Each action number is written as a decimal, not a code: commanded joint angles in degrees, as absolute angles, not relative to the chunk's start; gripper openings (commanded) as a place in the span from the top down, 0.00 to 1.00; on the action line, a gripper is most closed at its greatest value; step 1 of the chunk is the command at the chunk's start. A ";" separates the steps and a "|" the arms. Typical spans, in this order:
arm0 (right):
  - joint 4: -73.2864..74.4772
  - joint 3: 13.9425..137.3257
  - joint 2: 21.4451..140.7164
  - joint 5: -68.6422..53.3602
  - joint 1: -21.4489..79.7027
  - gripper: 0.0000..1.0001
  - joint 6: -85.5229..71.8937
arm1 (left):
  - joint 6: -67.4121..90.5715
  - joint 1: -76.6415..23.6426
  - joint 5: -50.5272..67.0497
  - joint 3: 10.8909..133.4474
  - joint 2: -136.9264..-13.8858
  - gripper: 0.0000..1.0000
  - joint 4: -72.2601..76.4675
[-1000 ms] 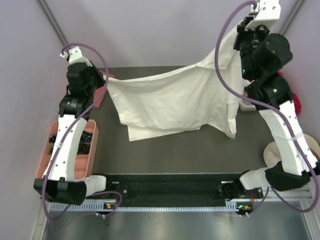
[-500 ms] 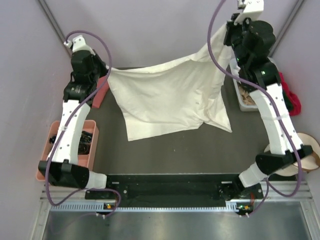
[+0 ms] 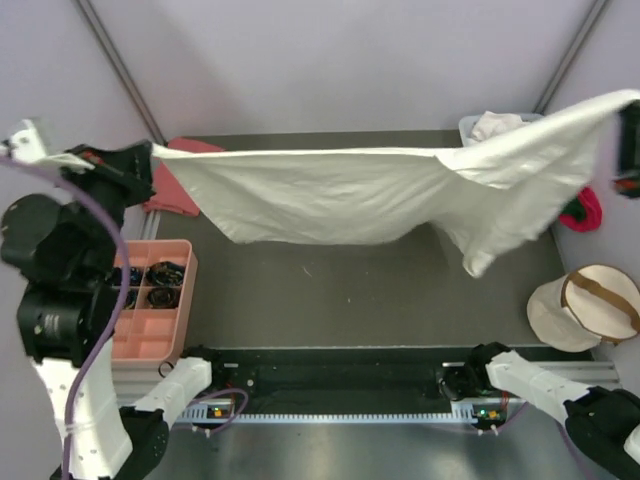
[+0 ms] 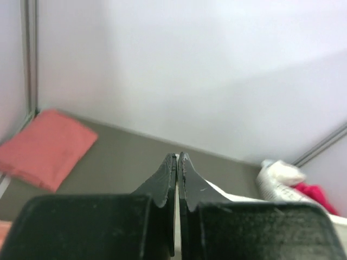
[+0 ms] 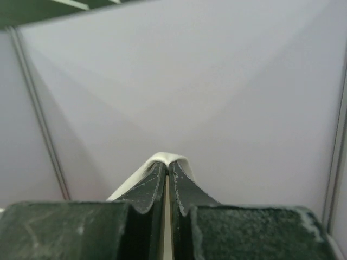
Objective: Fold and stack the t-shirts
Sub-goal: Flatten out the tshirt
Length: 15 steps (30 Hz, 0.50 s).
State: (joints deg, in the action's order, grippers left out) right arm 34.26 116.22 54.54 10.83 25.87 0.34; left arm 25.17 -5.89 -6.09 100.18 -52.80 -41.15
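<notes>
Item 1. Pink tray point(image 3: 190, 300), left edge of the table point(image 3: 350, 290), small dark parts in its compartments.

Item 2. Left gripper point(image 4: 178, 158), fingers clenched on the left corner of the cream-white t-shirt point(image 3: 340, 190), held above the table's far-left corner.

Item 3. Salmon-pink t-shirt point(image 3: 172, 192), folded, lying flat at far left, partly under the held corner.

Item 4. Cream-white t-shirt, stretched in the air between the 2 grippers. Long axis runs left to right across the whole table. Top edge taut, lower edge sagging. 1 loose end droops at the right.

Item 5. Bin point(image 3: 466, 127), far right, with a crumpled white t-shirt point(image 3: 493, 125) in it.

Item 6. Magenta t-shirt point(image 3: 583, 210), bunched at the right edge, beside the beige pouch point(image 3: 585, 310).

Item 7. Right gripper point(image 5: 168, 165), clamped on a fold of the cream-white cloth, at the overhead view's right edge.

Change from 0.5 s ago: both arms have swung outward, and the shirt, then hanging in a slack drape, is now pulled wide.
</notes>
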 commanded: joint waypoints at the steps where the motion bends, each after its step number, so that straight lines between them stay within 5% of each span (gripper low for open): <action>1: 34.89 128.65 55.98 6.16 26.28 1.00 -0.53 | 25.58 -5.89 -4.13 114.12 -55.28 1.00 -46.05; 6: 30.60 125.01 55.20 10.44 26.28 1.00 -0.26 | 24.96 -5.89 -8.95 114.19 -55.29 1.00 -41.24; 15: 13.20 93.01 65.80 11.65 20.76 1.00 -3.85 | 28.29 -6.06 -14.59 85.98 -67.99 1.00 -20.50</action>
State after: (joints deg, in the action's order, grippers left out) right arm 20.86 103.63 54.78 12.47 25.02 -0.45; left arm 25.93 -6.04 -11.20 93.80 -57.14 -29.71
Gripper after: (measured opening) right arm 0.009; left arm 0.019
